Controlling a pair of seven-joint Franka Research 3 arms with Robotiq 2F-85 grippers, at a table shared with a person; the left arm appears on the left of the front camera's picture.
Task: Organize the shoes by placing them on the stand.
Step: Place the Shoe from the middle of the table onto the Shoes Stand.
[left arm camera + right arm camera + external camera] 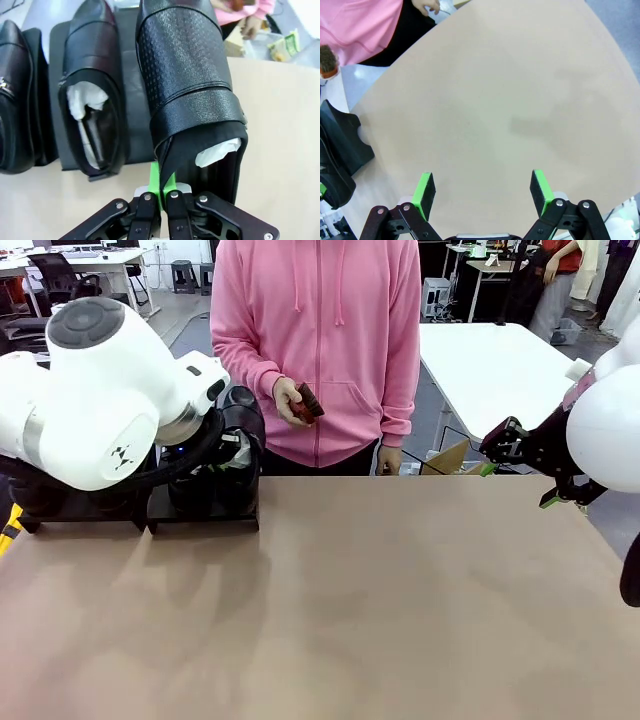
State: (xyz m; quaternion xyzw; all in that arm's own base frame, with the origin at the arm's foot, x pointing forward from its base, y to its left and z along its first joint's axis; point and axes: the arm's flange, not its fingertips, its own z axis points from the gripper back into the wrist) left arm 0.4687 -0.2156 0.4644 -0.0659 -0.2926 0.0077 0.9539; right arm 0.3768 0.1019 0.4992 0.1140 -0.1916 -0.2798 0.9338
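Clamping the heel rim of a perforated black dress shoe in the left tool, green pads pinched tight on the leather, white paper showing inside the opening. Hanging this shoe over the right-hand end of the black stand, its outer side reaching past the stand's edge above bare bench; whether the sole is touching the top, cannot tell. Lying just beside it on the stand, a smooth black shoe stuffed with paper, heel overhanging the near edge; farther left, a third black shoe sitting close by. Hovering with the right tool released, jaws spread wide over open bench, nothing between the pads, with plenty of free surface all round and the bench's curved edge well ahead. Standing at the far edge in the front view, a person in a pink hoodie, one hand gripping a small brown object. Crowding the far left corner of the bench, the left arm hiding most of the stand; leaving the middle and right of the bench free.
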